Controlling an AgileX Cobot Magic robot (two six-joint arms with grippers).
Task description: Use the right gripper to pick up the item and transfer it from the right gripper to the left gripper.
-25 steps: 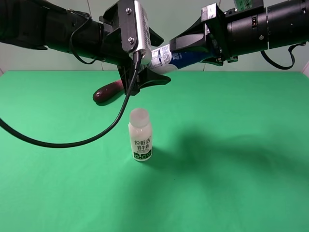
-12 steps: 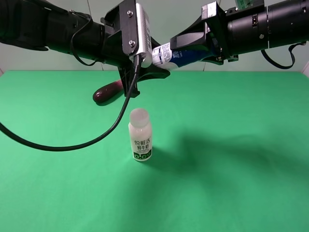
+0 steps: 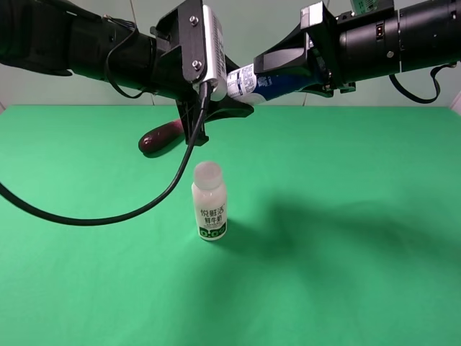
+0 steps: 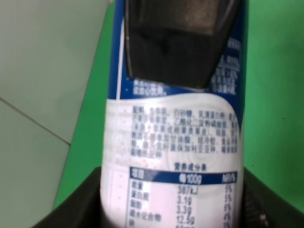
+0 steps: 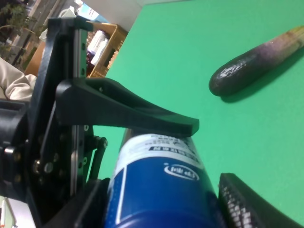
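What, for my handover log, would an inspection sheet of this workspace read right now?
Surface: green cloth, flat, with shadows of the arms on it.
Job's thing: the item, a blue and white bottle, is held tilted in the air between both grippers.
Clutter: milk bottle stands upright near the middle; eggplant lies behind it.
Grippers: right gripper is shut on the item's blue end; left gripper is closed on its white label end.
Cables: black cable trails from the left gripper across the cloth, passing left of the milk bottle; second cable loops under the right arm.
Surroundings: pale wall; basket of goods beyond the table, blurred.
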